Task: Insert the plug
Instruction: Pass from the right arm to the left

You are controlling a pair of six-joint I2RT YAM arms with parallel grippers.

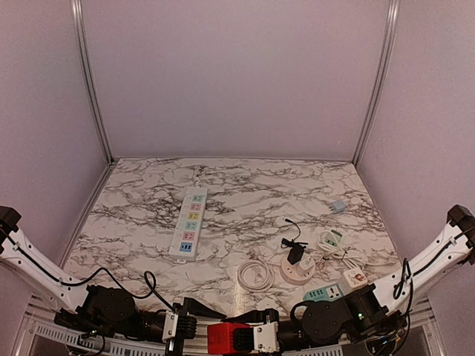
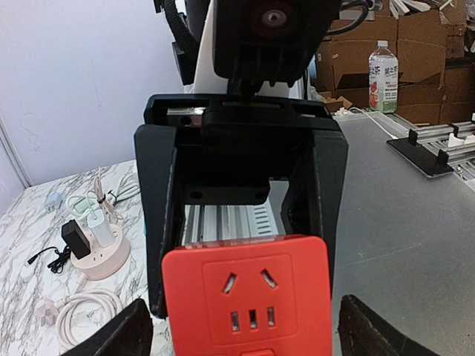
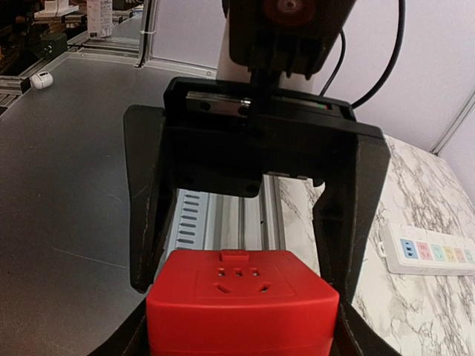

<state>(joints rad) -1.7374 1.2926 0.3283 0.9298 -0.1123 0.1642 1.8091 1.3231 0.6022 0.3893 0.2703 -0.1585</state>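
A red socket cube hangs over the table's near edge, between my two wrists. My right gripper is shut on it, one finger against each side, with a socket face up. Facing it, my left gripper stands open. Its fingertips are on either side of the cube, with a gap on each side. The cube's plug pins are hidden. A white power strip with coloured sockets lies at the table's left centre; its end also shows in the right wrist view.
At the right front are a round socket hub with a black adapter plugged in, a coiled white cable, a green-white adapter, another one and a white cube with a red button. A small blue block lies farther back.
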